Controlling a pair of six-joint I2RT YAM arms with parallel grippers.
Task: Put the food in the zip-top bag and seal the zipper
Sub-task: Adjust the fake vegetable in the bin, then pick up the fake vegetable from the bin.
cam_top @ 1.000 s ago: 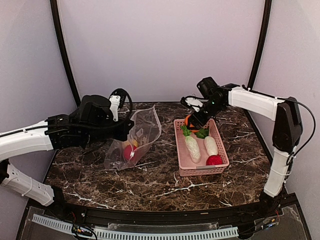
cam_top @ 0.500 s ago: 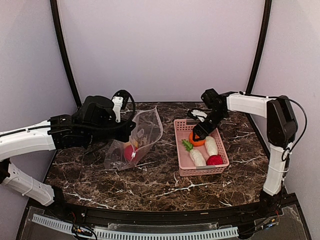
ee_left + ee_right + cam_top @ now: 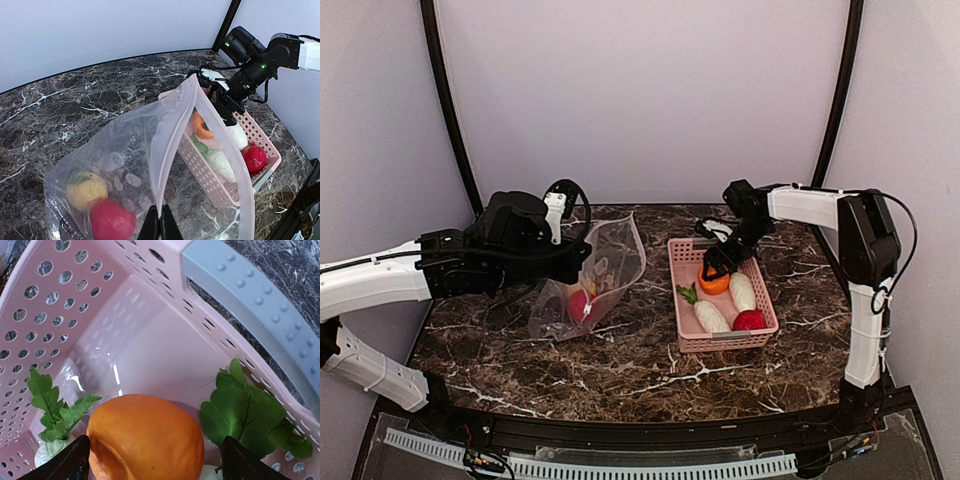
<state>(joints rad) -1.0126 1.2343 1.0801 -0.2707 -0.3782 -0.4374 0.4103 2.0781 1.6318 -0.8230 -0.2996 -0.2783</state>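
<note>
Orange ball [image 3: 145, 437] in pink basket [image 3: 725, 340], right gripper [image 3: 157, 460] spread astride it, I judge for a pick; left gripper [image 3: 160, 225] pinches zip-top bag [image 3: 595, 270] rim, at basket's 9 o'clock, propping the mouth open.

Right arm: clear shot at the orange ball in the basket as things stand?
Probably yes. The right gripper hangs open over the orange ball, one finger each side, nothing covering it. Radish leaves flank it inside the basket.

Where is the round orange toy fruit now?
Top view: the orange fruit sits in the pink plastic basket on the right, between the right gripper's fingers.
</note>
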